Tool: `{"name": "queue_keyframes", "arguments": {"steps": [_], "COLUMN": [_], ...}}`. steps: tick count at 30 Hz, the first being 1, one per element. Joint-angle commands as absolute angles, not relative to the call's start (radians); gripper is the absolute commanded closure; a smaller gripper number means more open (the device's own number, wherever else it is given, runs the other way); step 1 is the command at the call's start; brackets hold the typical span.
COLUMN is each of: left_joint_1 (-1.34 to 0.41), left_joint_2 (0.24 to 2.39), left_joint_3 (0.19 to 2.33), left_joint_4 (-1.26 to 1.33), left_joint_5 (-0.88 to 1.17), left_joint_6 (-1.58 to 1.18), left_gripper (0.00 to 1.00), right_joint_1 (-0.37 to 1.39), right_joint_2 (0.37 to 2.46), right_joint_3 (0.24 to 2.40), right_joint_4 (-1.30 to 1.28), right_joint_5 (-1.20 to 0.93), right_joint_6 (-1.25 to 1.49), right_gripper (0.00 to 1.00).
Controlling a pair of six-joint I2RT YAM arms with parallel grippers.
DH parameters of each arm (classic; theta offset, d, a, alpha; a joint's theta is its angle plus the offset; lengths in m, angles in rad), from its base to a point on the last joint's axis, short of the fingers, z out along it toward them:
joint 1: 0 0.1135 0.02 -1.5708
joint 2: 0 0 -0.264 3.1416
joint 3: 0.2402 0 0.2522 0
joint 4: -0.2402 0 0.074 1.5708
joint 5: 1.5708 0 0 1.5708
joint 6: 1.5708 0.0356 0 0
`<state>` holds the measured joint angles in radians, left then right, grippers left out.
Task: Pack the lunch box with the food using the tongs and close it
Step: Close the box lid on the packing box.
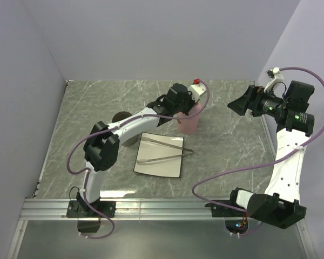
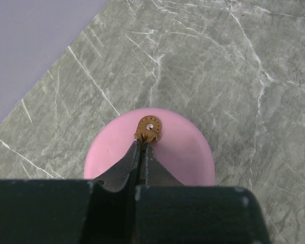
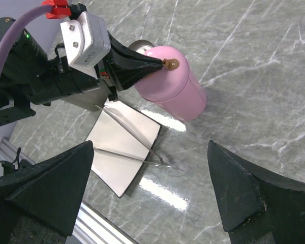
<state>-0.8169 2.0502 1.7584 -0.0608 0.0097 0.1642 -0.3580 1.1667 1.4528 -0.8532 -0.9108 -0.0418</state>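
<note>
Pink lunch box (image 1: 188, 123): brown tab (image 2: 149, 128) pinched in left end effector (image 2: 143, 147); right end effector (image 3: 150, 145) wide; tongs (image 1: 187, 152) on white plate (image 1: 156, 168).

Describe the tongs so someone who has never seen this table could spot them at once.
Find the green marbled table, then the white square plate near its middle. The tongs lie across that plate: the only slim silver thing there, two thin arms meeting at one end.

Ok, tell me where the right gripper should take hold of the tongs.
From above, probably: fingers straddling both arms of the tongs near the joined end, which lies on the right gripper's side. They lie flat on the white plate, so no side approach.
</note>
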Motion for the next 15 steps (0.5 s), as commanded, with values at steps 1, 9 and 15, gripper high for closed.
{"name": "queue_keyframes", "arguments": {"steps": [1, 9, 15], "left_joint_1": [-0.821, -0.819, -0.810], "left_joint_2": [2.006, 1.983, 1.991], "left_joint_3": [1.750, 1.692, 1.672], "left_joint_4": [-0.025, -0.008, 0.018], "left_joint_5": [0.003, 0.003, 0.012], "left_joint_6": [0.153, 0.112, 0.080], "left_gripper": [1.00, 1.00, 1.00], "right_joint_1": [-0.367, -0.367, -0.367], "right_joint_2": [1.150, 1.155, 1.147], "right_joint_3": [1.454, 1.453, 1.450], "right_joint_4": [-0.824, -0.822, -0.830], "right_joint_5": [-0.925, -0.934, -0.927], "right_joint_6": [-0.040, -0.038, -0.048], "right_gripper": [0.00, 0.01, 0.00]}}
